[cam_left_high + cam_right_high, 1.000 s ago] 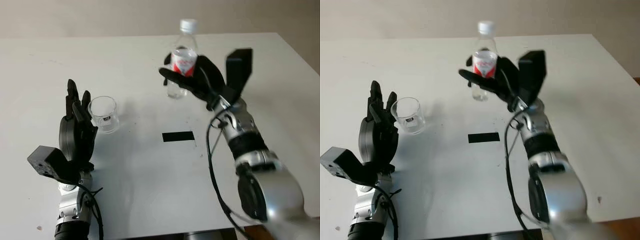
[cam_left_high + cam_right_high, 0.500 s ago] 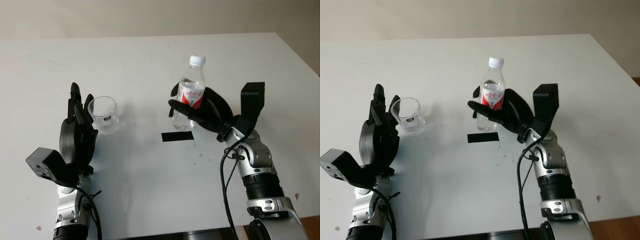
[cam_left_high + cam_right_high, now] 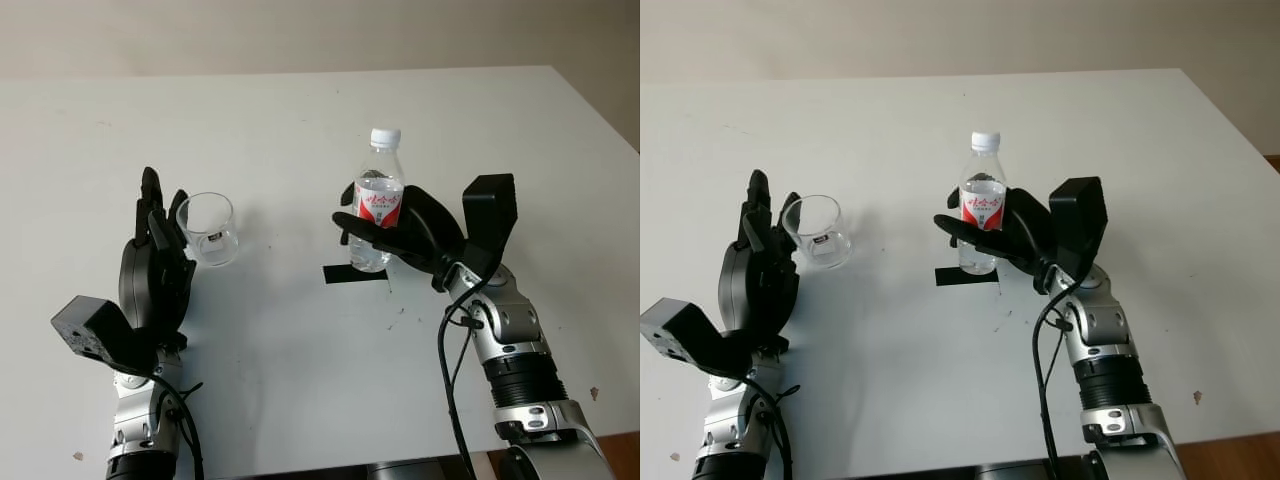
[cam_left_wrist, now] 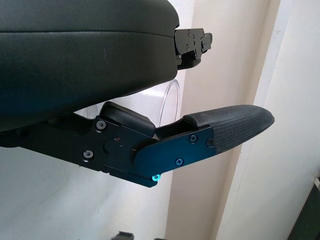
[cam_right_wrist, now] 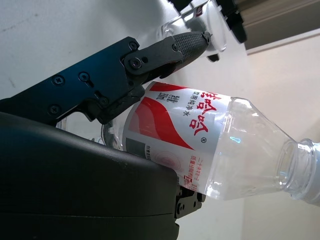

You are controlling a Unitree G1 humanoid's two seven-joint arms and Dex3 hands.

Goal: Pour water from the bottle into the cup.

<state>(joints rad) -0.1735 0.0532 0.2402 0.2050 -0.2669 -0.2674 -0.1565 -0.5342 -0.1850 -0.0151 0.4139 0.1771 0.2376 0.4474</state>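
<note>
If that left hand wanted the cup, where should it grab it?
Probably around the cup's side wall at mid-height, coming from the robot's left, where the open left hand already stands beside it. The cup is upright, round and handle-free, so fingers can wrap it, leaving the mouth free for pouring.

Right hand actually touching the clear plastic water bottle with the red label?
Touching. The right wrist view shows the right hand with a finger pressed onto the clear plastic water bottle and its palm against the red label.

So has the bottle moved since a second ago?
Yes. The bottle, held in the right hand, has come toward the robot, from well beyond the black tape mark to just above it. The cup stayed put.
</note>
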